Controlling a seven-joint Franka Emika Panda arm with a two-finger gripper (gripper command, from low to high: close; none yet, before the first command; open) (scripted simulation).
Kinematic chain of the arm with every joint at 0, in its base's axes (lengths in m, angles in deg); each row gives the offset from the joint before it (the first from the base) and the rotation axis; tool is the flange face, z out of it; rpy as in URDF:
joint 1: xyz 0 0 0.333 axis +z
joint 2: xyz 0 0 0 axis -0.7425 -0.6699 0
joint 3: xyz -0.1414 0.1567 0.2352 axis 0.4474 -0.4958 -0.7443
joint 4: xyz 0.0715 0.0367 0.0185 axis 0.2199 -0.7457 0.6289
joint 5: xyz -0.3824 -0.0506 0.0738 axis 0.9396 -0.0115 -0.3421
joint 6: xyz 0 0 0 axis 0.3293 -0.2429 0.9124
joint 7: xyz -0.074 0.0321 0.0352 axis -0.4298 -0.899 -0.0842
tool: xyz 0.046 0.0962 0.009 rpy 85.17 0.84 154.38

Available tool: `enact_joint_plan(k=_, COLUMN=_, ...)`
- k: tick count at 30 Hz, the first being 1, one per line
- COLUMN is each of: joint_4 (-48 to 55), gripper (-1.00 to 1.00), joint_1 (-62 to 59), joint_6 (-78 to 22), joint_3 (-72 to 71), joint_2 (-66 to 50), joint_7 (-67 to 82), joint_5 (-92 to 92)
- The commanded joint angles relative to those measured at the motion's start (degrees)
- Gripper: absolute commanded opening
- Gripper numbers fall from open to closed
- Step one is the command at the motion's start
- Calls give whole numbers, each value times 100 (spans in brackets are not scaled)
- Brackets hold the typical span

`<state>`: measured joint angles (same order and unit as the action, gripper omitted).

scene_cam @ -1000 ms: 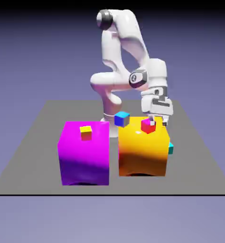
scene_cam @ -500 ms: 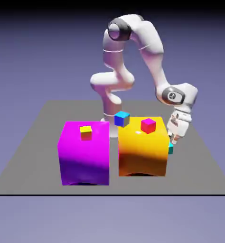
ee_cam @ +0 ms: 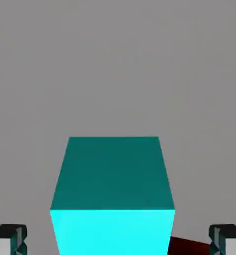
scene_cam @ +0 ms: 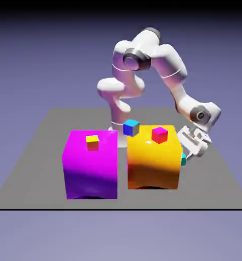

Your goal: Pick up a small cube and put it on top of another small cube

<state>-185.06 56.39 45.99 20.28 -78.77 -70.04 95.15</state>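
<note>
Since the gripper [ee_cam: 118, 241] has its jaws spread wide either side of the small cube [ee_cam: 112, 199], low centre in the hand view, closing squarely on its flanks looks best. Beyond, right of centre outside, it peeks beside the orange block [scene_cam: 153, 158].

My exterior view sits high, well back, taking in whole table [scene_cam: 46, 153]; my hand view looks along tool [ee_cam: 118, 244], very near teal cube [ee_cam: 112, 189]; both share cube [scene_cam: 184, 159] and table.
</note>
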Motion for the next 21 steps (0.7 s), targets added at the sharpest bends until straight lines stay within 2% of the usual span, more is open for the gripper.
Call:
enact_joint_plan(k=1, joint_4=0, gripper=-100, joint_1=0, joint_6=0, joint_3=0, joint_2=0, joint_7=0, joint_5=0)
enact_joint_plan(k=7, joint_4=134, gripper=-100, joint_1=-424, joint_6=-377, joint_3=-838, joint_2=803, joint_7=709, joint_5=-1211)
enact_joint_plan(k=14, joint_4=1125, gripper=-100, joint_1=310, joint_6=-670, joint_3=119, joint_2=1148, joint_7=1418, joint_5=-2955)
enact_joint_plan(k=21, joint_4=1989, gripper=-100, joint_1=363, joint_6=-1841, joint_3=1562, joint_2=2248, joint_7=1355, joint_5=-4699)
